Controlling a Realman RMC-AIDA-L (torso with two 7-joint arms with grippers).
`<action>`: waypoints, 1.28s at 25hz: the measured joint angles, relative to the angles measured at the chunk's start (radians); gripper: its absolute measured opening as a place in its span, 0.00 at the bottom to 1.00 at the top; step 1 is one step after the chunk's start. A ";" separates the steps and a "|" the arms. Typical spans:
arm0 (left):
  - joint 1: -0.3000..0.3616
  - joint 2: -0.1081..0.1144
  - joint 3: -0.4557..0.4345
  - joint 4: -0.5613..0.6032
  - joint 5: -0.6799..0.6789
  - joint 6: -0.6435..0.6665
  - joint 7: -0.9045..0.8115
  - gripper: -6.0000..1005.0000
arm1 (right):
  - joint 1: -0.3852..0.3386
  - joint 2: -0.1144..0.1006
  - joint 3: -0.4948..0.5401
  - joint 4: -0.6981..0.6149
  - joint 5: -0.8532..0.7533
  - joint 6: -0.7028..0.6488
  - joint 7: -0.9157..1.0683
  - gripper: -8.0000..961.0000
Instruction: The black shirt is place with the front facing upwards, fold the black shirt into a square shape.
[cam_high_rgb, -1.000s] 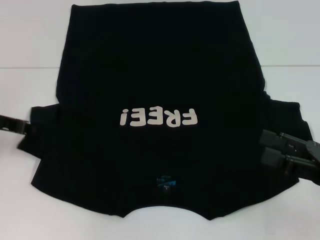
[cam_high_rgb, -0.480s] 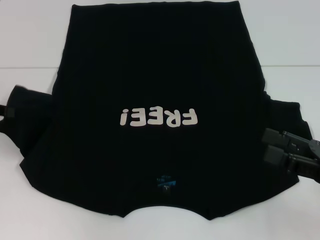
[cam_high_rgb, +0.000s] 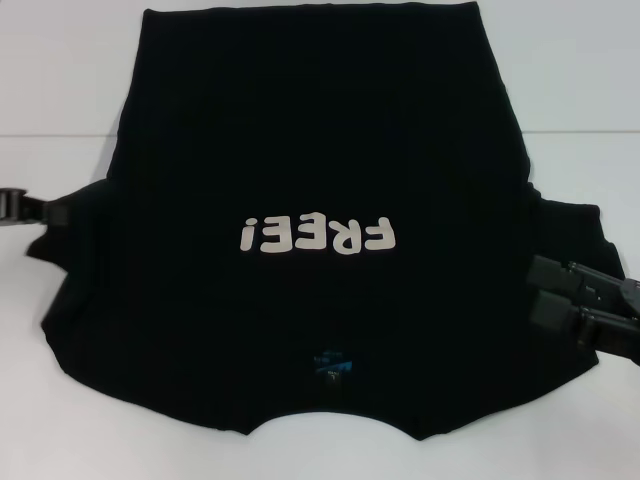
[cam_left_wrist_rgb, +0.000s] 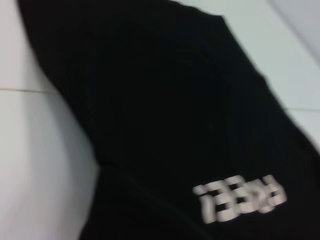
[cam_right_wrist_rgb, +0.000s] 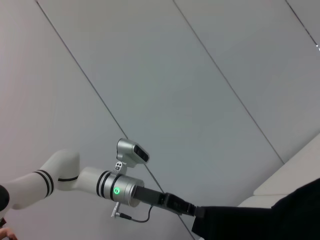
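The black shirt (cam_high_rgb: 320, 240) is spread front-up on the white worktop (cam_high_rgb: 60, 90) and fills most of the middle of the head view. The white "FREE!" lettering (cam_high_rgb: 318, 235) sits dead center and reads upside down from this angle, and the little blue neck label (cam_high_rgb: 330, 362) is down near the bottom edge, so the collar is at the bottom of the frame and the hem is up top.

The left claw (cam_high_rgb: 48, 212) is at the far left edge, about mid height, right where the left sleeve bunches into a point. It looks like it's got the sleeve fabric, but black on black, so I can't tell if it's actually pinching or not. In the right wrist view you can see that arm stretched out with the cloth at its tip.

The right claw (cam_high_rgb: 548, 292) is at the right edge, lower half, over the right sleeve, with its two fingers spread apart.
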 joint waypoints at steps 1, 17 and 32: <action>-0.004 0.000 0.001 -0.018 -0.026 0.010 -0.013 0.01 | -0.001 0.000 0.000 0.000 0.000 0.000 -0.001 0.97; -0.025 -0.113 0.113 -0.114 -0.105 -0.037 -0.077 0.01 | -0.026 -0.001 0.000 0.000 0.000 -0.003 -0.024 0.97; 0.004 -0.130 0.118 -0.170 -0.423 0.054 0.055 0.32 | -0.036 0.007 -0.001 0.000 -0.002 -0.003 -0.026 0.97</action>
